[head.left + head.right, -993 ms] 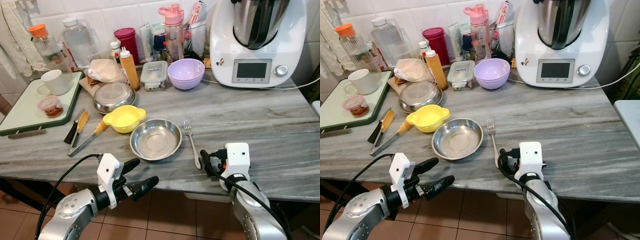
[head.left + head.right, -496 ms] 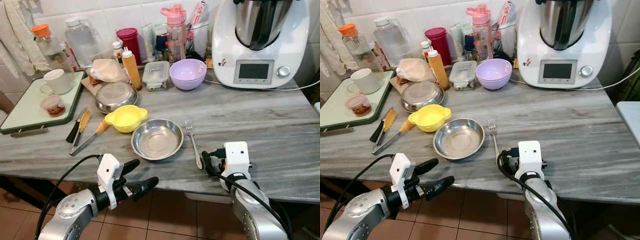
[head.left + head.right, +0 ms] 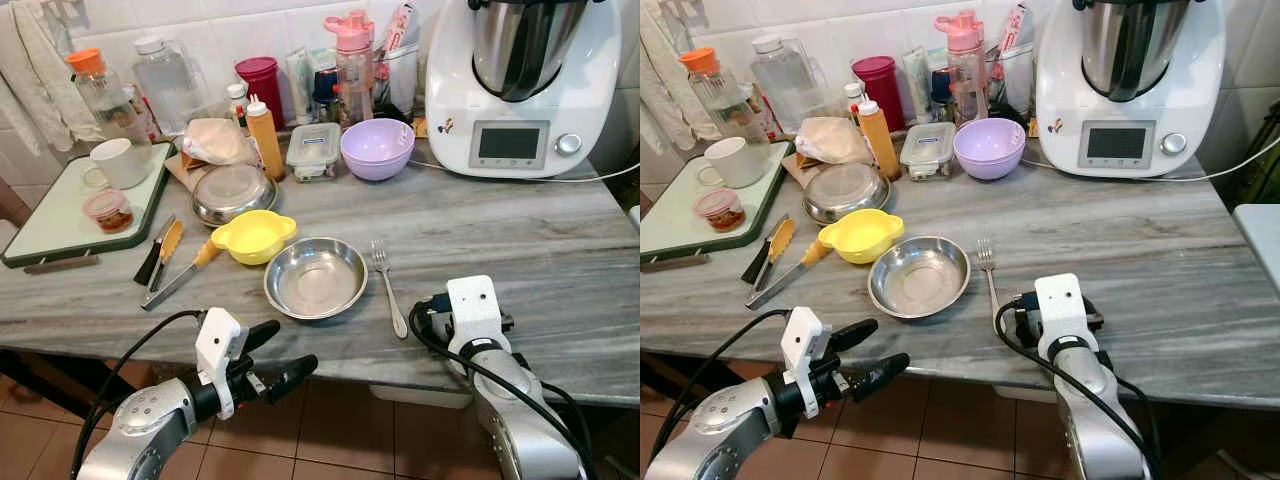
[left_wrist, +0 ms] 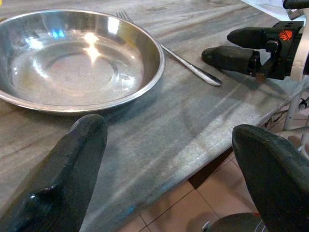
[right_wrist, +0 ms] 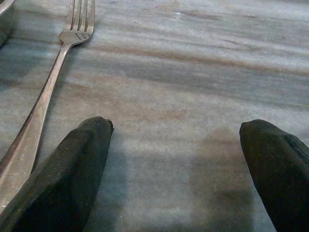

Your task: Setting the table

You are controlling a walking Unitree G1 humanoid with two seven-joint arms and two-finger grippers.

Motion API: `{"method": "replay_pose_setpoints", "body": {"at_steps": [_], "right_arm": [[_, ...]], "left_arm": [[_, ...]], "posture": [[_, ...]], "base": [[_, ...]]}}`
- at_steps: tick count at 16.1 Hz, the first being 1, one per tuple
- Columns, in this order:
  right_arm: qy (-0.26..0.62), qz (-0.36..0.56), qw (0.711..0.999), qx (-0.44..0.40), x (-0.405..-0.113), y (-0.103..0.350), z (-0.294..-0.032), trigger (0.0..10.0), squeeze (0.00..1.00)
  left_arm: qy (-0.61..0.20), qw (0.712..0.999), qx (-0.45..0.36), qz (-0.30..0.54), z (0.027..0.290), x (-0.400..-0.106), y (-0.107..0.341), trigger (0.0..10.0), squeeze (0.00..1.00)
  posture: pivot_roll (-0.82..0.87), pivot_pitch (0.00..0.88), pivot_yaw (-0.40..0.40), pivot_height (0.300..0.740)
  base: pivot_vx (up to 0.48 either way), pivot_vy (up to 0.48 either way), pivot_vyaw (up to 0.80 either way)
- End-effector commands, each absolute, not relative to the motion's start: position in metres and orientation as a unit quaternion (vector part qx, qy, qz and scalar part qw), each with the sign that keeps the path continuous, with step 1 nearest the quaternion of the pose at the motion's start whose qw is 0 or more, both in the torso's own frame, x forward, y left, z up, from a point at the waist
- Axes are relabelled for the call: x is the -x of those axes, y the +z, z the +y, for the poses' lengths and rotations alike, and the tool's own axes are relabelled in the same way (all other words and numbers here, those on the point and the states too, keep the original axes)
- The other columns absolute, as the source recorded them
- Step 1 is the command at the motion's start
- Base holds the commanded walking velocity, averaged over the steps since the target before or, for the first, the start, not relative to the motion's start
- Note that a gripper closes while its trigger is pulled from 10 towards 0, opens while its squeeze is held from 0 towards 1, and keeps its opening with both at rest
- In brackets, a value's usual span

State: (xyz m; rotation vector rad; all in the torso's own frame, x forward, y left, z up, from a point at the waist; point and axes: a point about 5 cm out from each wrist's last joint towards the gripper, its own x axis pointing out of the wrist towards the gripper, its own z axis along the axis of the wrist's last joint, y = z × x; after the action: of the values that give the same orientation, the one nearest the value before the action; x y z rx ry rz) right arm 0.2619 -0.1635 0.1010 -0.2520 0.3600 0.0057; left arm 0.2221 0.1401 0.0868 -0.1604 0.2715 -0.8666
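No brand name or label on the counter can be read: the grey screen of the white kitchen machine (image 3: 520, 85) at the upper right is blank from here, its top is cut off by the frame edge, and the tubes and bottles crowded along the tiled wall show only blurred print. A small orange mark sits on the right gripper's black body in the left wrist view, too small to make out. The fork (image 3: 388, 288) lies on the grey marble counter (image 3: 520, 235) at the lower centre, tines pointing toward the wall, just right of the steel bowl (image 3: 315, 279) without touching it. The right gripper (image 5: 169, 169) rests low over the counter's front edge, just right of the fork's handle end; its fingers (image 5: 65, 169) are spread wide and hold nothing, the handle passing close outside one of them. The left gripper (image 3: 280, 355) is held a little above the counter top at its front edge at the lower left, fingers parted and empty, pointing toward the bowl.
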Motion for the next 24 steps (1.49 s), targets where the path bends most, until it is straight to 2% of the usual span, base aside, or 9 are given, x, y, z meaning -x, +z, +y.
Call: {"method": "replay_pose_setpoints", "body": {"at_steps": [1, 6, 13, 20, 24], "right_arm": [[0.002, 0.196, 0.970, 0.143, -0.262, 0.095, -0.164, 10.0, 0.00], [0.045, 0.181, 0.971, 0.146, -0.269, 0.099, -0.144, 10.0, 0.00], [0.091, 0.179, 0.972, 0.120, -0.264, 0.098, -0.128, 10.0, 0.00], [0.095, 0.179, 0.973, 0.108, -0.261, 0.097, -0.128, 10.0, 0.00], [0.082, 0.139, 0.982, 0.099, -0.257, 0.107, -0.138, 10.0, 0.00]], "left_arm": [[-0.412, 0.898, 0.076, 0.134, 0.144, -0.224, 0.087, 10.0, 0.00], [-0.412, 0.898, 0.074, 0.135, 0.145, -0.225, 0.088, 10.0, 0.00], [-0.410, 0.899, 0.073, 0.137, 0.147, -0.224, 0.088, 10.0, 0.00], [-0.412, 0.898, 0.070, 0.139, 0.148, -0.222, 0.088, 10.0, 0.00], [-0.410, 0.899, 0.070, 0.138, 0.146, -0.222, 0.087, 10.0, 0.00]], "posture": [[-0.07, 0.022, 0.135, 0.740], [-0.07, 0.022, 0.137, 0.740], [-0.06, 0.023, 0.139, 0.740], [-0.06, 0.025, 0.143, 0.740], [-0.06, 0.018, 0.137, 0.740]], "base": [[0.000, 0.000, 0.00], [0.000, 0.000, 0.00], [0.000, 0.000, 0.00], [0.000, 0.000, 0.00], [0.000, 0.000, 0.00]]}}
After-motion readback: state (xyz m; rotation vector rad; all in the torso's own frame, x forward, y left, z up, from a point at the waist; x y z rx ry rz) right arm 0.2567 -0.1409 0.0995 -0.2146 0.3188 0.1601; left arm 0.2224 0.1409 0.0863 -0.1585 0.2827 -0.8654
